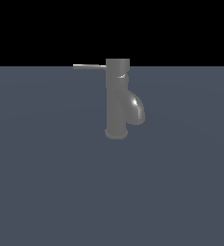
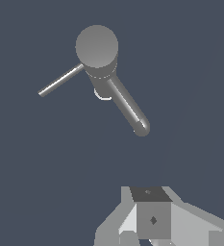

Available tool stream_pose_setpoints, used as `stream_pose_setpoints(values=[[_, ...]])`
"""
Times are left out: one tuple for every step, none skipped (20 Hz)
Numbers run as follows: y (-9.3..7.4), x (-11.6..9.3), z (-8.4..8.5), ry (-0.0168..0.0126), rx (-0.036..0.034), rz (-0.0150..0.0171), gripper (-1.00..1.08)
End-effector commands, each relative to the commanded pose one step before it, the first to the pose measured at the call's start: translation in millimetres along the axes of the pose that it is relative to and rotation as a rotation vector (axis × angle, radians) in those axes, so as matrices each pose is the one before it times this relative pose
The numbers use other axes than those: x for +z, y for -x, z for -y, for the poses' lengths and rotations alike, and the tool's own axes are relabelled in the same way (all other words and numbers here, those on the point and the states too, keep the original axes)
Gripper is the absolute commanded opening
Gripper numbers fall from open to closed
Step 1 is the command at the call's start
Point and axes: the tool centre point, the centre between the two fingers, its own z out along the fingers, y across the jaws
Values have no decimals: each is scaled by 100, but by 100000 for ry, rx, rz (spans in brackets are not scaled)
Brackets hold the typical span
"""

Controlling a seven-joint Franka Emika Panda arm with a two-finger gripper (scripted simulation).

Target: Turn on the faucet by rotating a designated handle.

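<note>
The dull grey faucet (image 1: 117, 103) stands upright on the dark blue-grey floor, its stubby curved spout (image 1: 136, 109) pointing to the exterior view's right. The thin light-grey handle (image 1: 89, 67) sticks out level from the top cap toward the exterior view's left. The wrist view looks down on the faucet cap (image 2: 97, 47), the handle rod (image 2: 60, 80) and the spout (image 2: 128, 106). My gripper (image 2: 151, 193) shows only in the wrist view, well apart from the faucet and touching nothing. Its fingers read as one block with no gap, empty. The arm is out of the exterior view.
The flat blue-grey floor (image 1: 46, 182) spreads all around the faucet. A black background fills the upper part of the exterior view. No other objects show.
</note>
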Motion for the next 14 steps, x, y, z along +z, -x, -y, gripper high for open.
stream_pose_setpoints(values=[[-1232,627,1064,-275,5843,241,-100],[-453,271,447,-69,2291,93,-100],[-439,283,459,-60,2294,91,-100],[-425,294,470,-51,2297,88,-100],[-410,306,481,-43,2300,85,-100],[-395,317,491,-35,2302,81,-100],[-379,329,501,-27,2302,77,-100],[-363,340,510,-19,2305,72,-100],[-346,352,518,-11,2306,67,-100],[-329,363,526,-4,2307,62,-100],[-312,374,533,3,2308,56,-100],[-294,385,540,9,2309,50,-100],[-277,396,545,15,2309,44,-100],[-258,407,550,21,2310,37,-100]])
